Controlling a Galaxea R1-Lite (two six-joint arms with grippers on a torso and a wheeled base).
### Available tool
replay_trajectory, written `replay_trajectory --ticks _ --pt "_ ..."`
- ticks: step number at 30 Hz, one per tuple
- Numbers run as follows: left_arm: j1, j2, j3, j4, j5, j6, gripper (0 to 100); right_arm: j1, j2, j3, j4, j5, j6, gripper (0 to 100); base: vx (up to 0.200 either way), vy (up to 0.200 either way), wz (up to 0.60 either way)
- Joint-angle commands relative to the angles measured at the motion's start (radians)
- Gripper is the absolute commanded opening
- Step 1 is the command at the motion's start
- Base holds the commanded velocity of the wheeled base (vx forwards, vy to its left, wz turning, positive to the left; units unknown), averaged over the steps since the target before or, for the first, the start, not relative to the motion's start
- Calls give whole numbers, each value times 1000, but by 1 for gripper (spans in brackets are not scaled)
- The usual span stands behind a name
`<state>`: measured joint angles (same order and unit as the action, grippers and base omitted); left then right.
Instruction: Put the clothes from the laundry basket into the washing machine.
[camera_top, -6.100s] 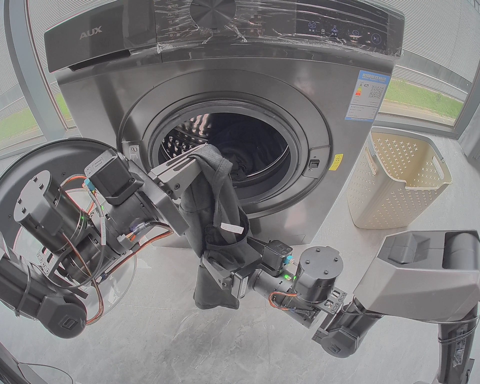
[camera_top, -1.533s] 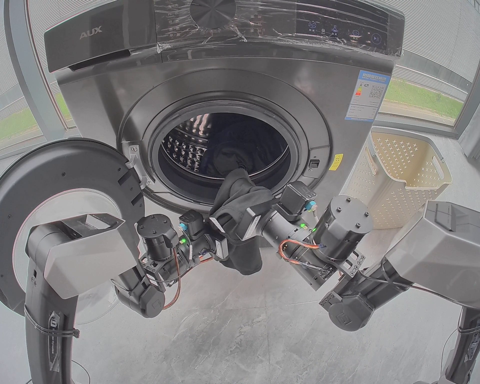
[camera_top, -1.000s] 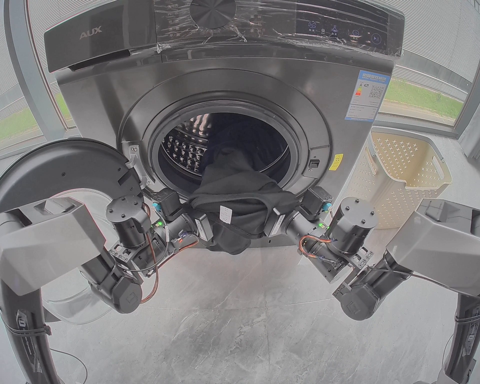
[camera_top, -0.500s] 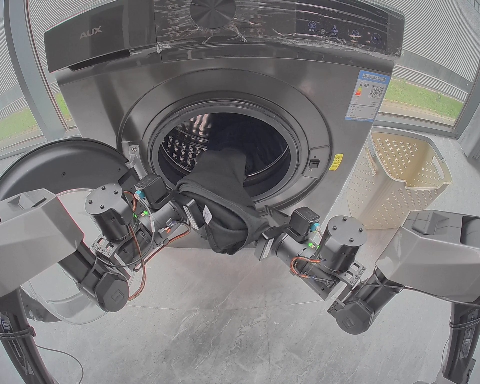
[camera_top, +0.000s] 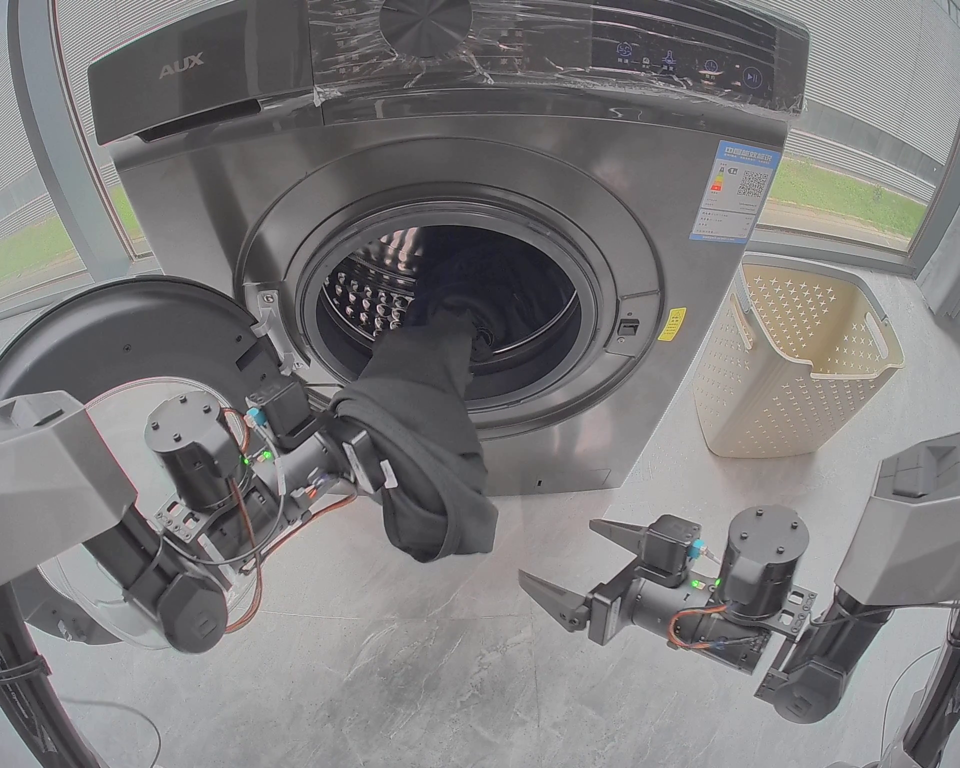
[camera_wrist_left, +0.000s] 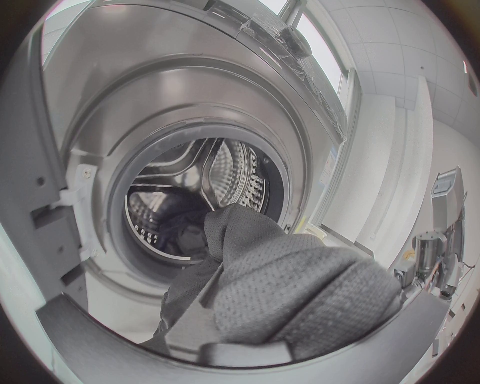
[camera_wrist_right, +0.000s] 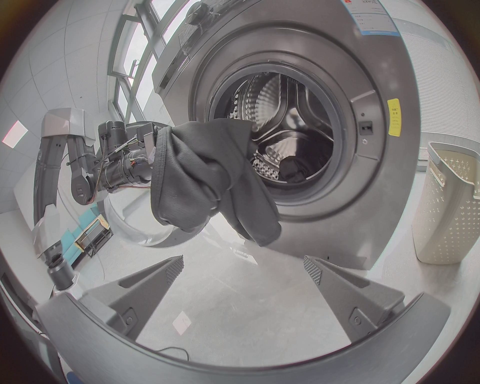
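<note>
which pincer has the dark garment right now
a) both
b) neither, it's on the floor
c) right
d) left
d: the garment hangs from the left pincer in front of the washer opening, while the right pincer is open, empty and apart from it.
</note>
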<state>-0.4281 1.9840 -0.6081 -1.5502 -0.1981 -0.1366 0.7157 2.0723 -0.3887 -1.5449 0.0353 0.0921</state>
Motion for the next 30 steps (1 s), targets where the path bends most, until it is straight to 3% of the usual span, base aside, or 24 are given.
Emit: replay_trajectory --ticks 1,6,19,30 --pt "-9 -179 226 2 5 3 0 -21 -124 129 -1 11 -6 100 0 0 0" --pt "-4 -188 283 1 5 86 0 -41 -127 114 -1 -32 -5 100 0 0 0" --pt "12 -182 324 2 3 97 0 -71 -158 145 -1 -34 1 100 0 0 0" --pt "9 -149 320 -1 -1 98 0 -71 -150 145 -1 -32 9 100 200 0 0"
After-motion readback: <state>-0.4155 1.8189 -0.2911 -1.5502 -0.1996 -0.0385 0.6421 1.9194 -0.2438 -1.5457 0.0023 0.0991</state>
